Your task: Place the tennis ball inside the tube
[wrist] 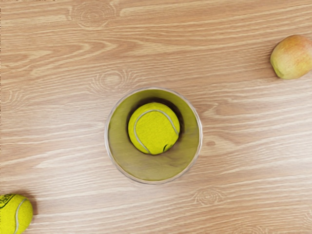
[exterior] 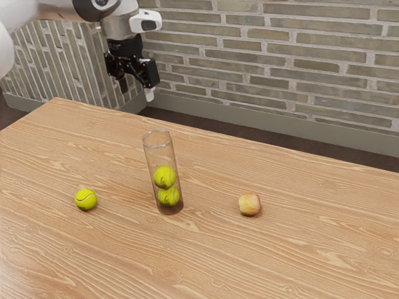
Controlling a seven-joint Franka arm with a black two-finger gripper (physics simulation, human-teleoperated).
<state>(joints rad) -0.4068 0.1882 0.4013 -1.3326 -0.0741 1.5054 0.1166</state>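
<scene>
My gripper [exterior: 136, 90] is high above the table at the exterior view's upper left, open, its fingers apart and holding nothing. Below it stands the upright clear tube [exterior: 151, 159], with two tennis balls stacked inside. A loose tennis ball [exterior: 86, 199] lies on the table toward the exterior view's left. In the wrist view, my hand looks down into the tube [wrist: 117, 156], where the upper ball [wrist: 153, 128] is visible and hides the lower one. The loose tennis ball [wrist: 14, 214] is partly cut off by the picture's edge there.
An apple [exterior: 250, 204] rests on the wooden table [exterior: 312, 249], on the opposite side of the tube from the loose ball. In the wrist view the apple [wrist: 293, 57] is also visible. A brick wall [exterior: 280, 62] rises behind the table.
</scene>
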